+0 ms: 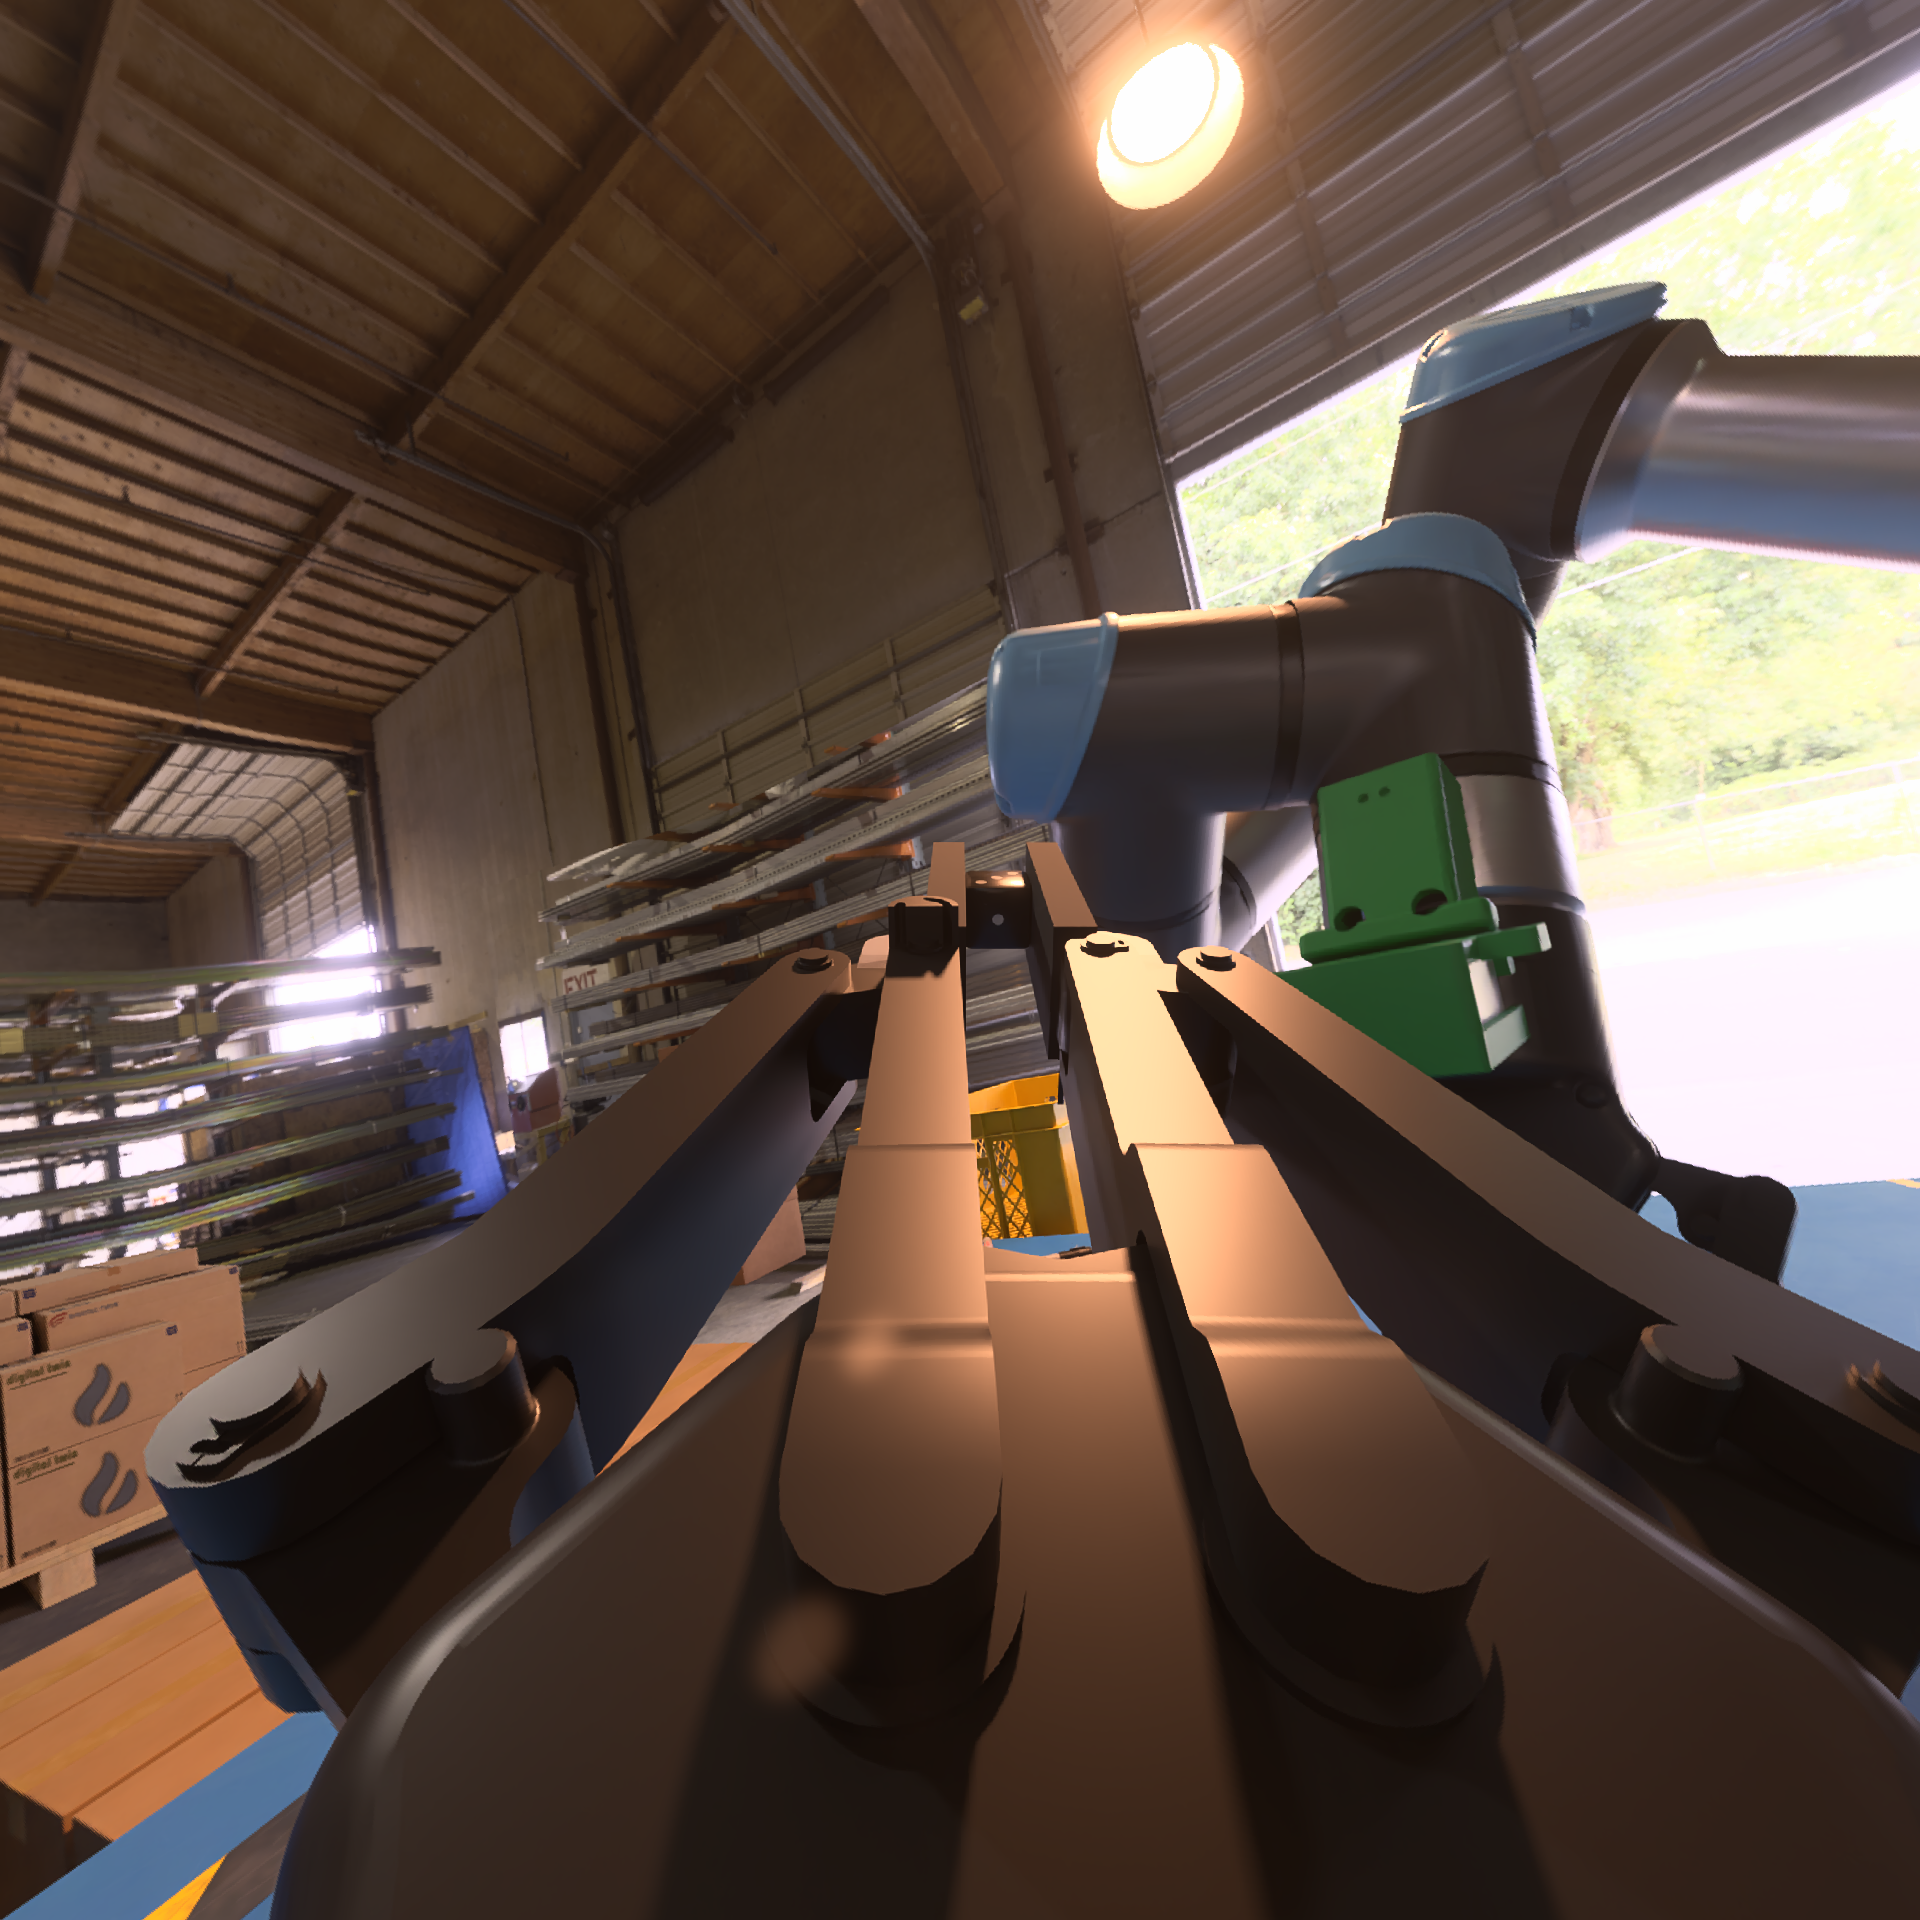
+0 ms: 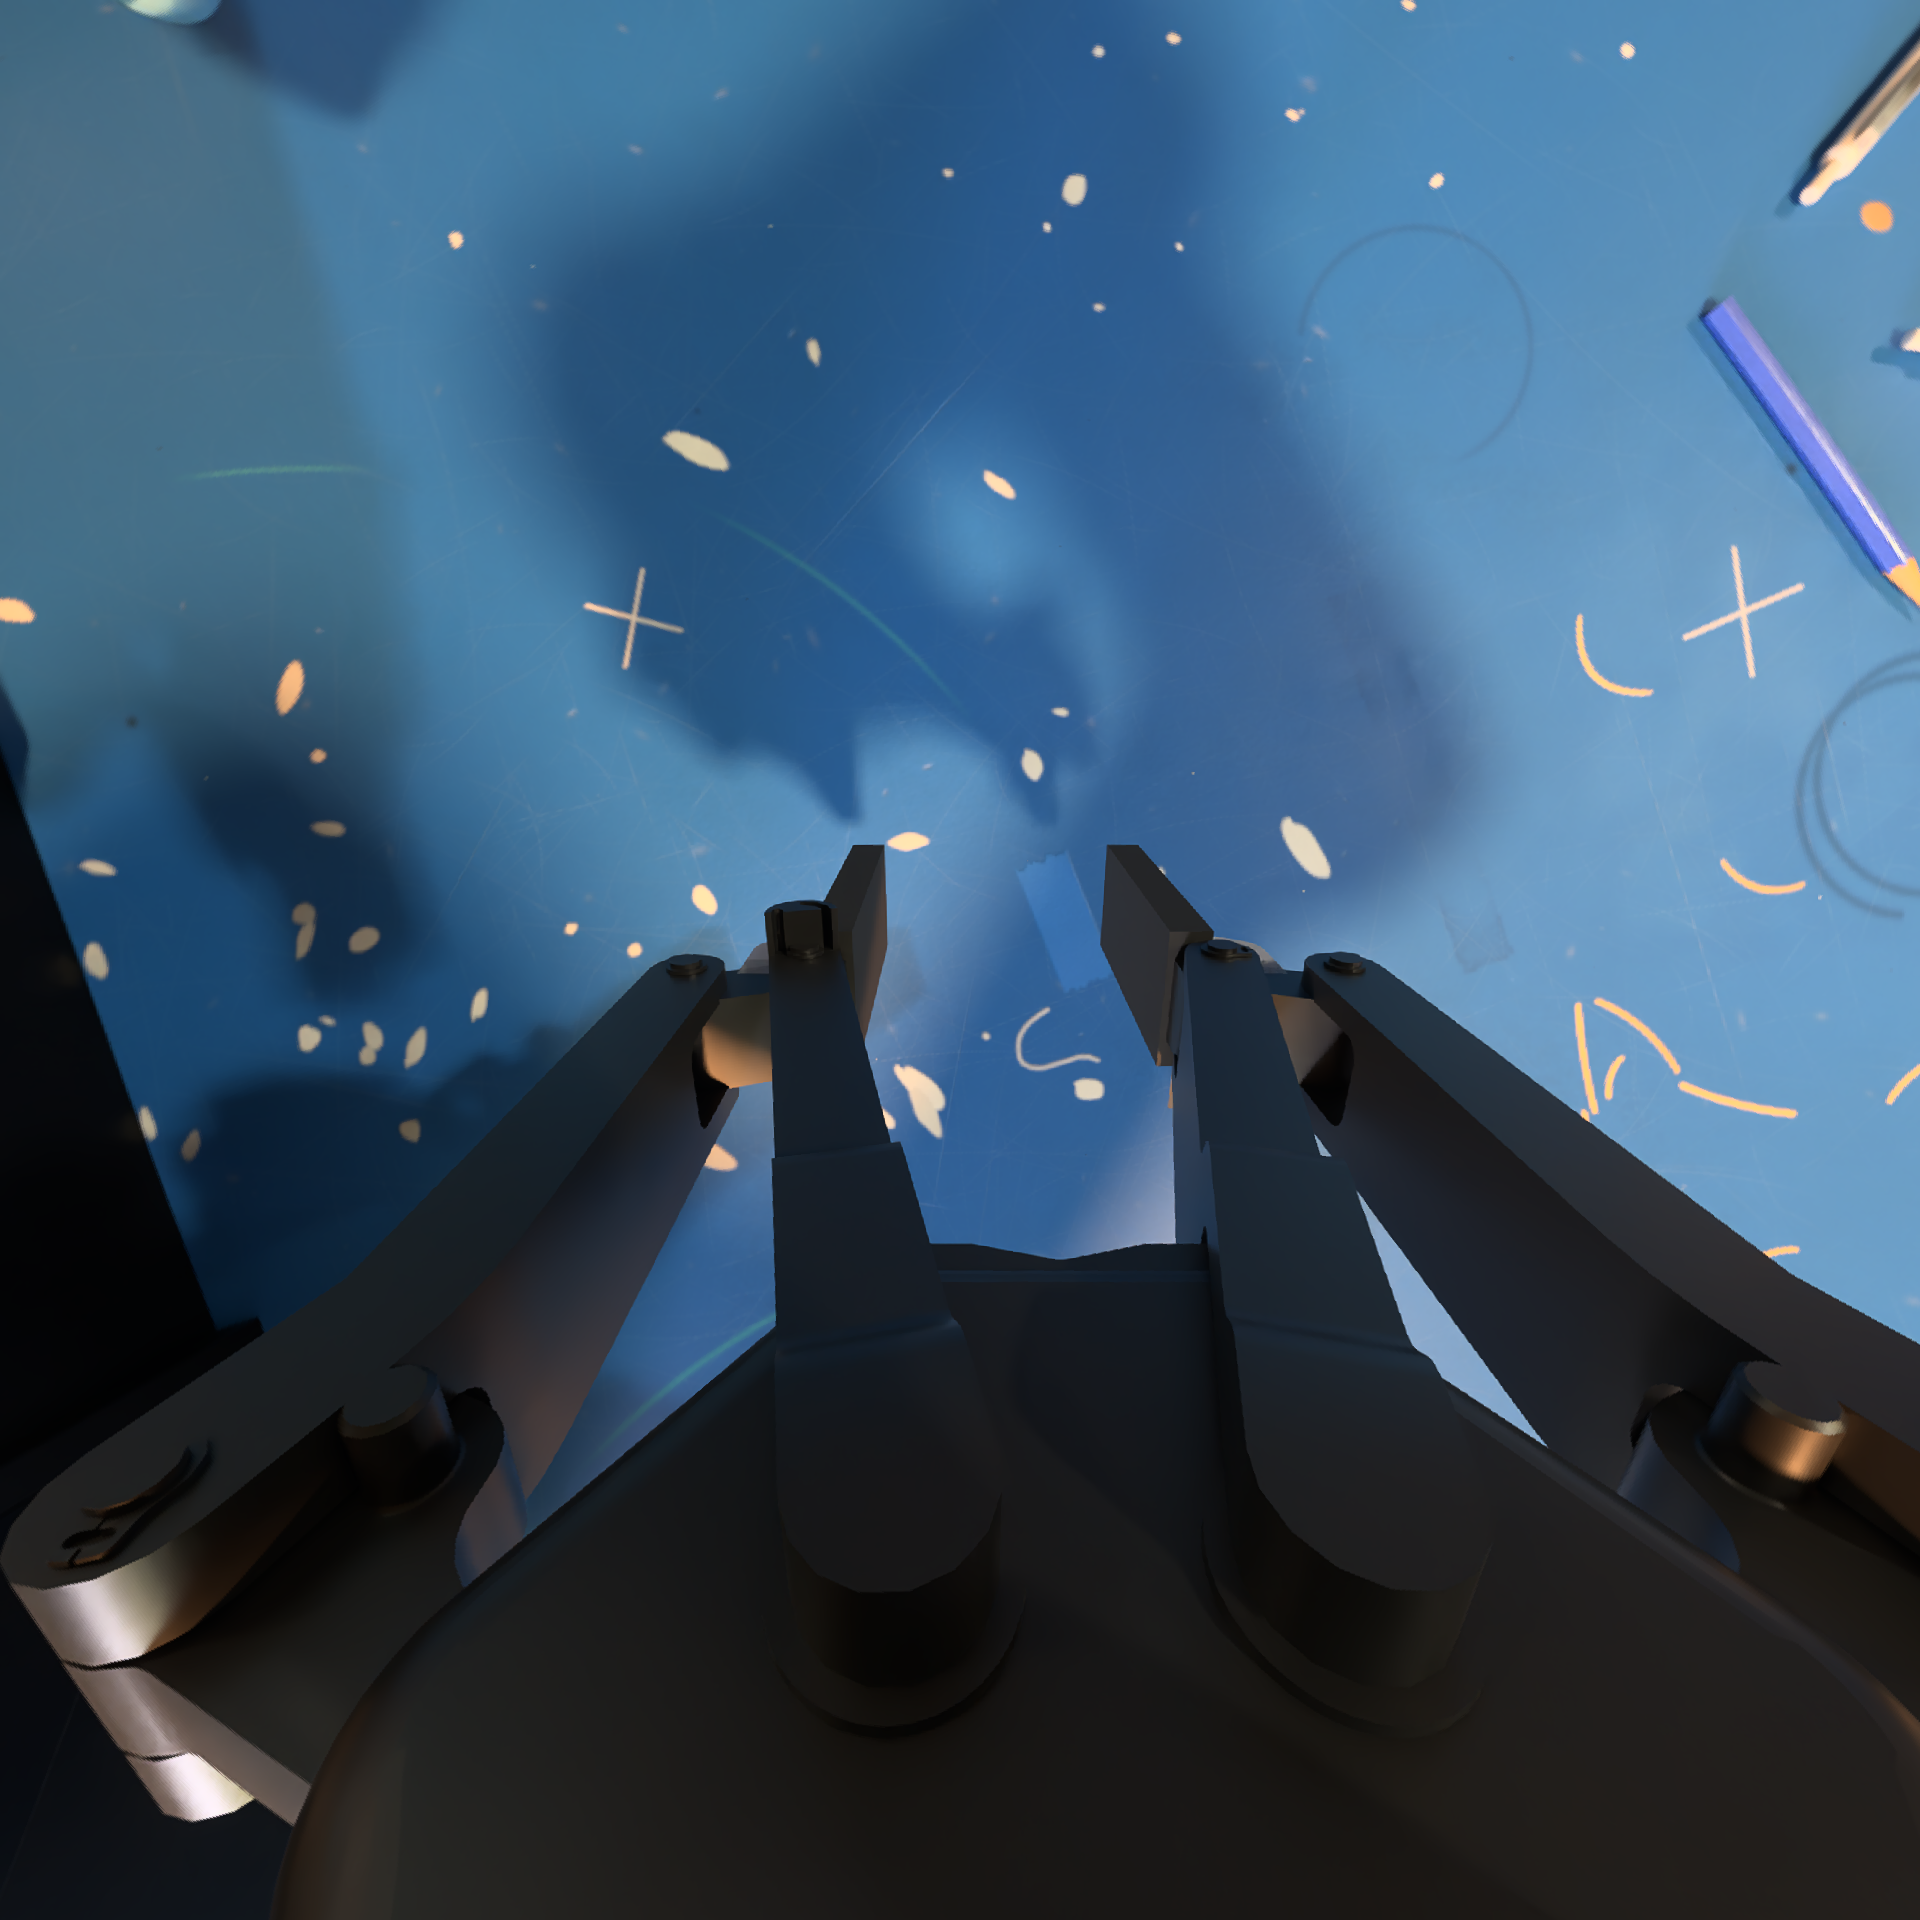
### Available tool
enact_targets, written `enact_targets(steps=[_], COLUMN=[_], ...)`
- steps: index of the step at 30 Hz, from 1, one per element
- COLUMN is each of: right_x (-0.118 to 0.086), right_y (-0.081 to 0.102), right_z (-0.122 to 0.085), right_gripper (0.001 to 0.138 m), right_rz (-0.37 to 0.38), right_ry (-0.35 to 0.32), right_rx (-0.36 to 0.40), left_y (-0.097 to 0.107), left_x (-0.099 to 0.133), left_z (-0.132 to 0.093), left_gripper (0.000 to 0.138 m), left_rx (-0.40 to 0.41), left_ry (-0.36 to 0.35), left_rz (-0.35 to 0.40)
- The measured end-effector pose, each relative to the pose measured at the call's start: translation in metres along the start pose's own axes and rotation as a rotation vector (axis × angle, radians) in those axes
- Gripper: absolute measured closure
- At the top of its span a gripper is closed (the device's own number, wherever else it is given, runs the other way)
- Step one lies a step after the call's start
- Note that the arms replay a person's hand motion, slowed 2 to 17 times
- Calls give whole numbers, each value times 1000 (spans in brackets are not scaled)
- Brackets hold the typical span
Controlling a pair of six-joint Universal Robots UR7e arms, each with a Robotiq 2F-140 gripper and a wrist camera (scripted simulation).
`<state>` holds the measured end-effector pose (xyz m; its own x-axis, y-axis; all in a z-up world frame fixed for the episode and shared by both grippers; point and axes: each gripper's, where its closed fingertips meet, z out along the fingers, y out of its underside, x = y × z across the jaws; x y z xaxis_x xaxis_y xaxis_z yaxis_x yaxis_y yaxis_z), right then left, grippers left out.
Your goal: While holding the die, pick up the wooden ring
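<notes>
Black, with a pale dot on its near face, one small die (image 1: 995, 914) sits pinched between the left gripper (image 1: 992, 883) fingertips, its jaws closed on it. That gripper is raised and tilted upward toward a wooden ceiling with one round lamp (image 1: 1169, 123). Just to its right stands the other robot arm (image 1: 1351, 675), carrying one green block (image 1: 1403, 914); open air lies left and above. The right gripper (image 2: 992, 904) points down at the blue desk (image 2: 520, 312), jaws apart and holding nothing, with bare speckled surface ahead of them. Two pencils lie near the desk's far right edge: a blue pencil (image 2: 1808, 447) and a paler pencil (image 2: 1860, 135). The wooden ring cannot be seen in either view
</notes>
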<state>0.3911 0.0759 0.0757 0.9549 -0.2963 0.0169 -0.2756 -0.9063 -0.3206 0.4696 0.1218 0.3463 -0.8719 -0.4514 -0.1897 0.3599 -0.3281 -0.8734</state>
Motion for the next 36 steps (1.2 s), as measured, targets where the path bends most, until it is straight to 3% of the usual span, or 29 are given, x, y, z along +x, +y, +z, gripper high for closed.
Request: enact_targets(steps=[8,18,24,30,36], right_x=[12,28,28,23,21], right_y=[6,25,33,33,33], right_z=[15,29,36,40,40], right_gripper=[84,89,98,115,124], right_rz=[90,101,117,131,123], right_ry=[110,273,296,275,275], right_rx=[-3,-72,-94,-69,-49], left_y=[-7,-13,-15,-18,-20], left_x=[-8,-16,-20,-22,-23], left_z=[-7,-15,-18,-21,-23], left_gripper=[123,123,123,123,123], left_rx=[21,41,50,59,65], left_ry=[-22,-43,-52,-58,-61], left_rz=[-1,-9,-12,-15,-15])
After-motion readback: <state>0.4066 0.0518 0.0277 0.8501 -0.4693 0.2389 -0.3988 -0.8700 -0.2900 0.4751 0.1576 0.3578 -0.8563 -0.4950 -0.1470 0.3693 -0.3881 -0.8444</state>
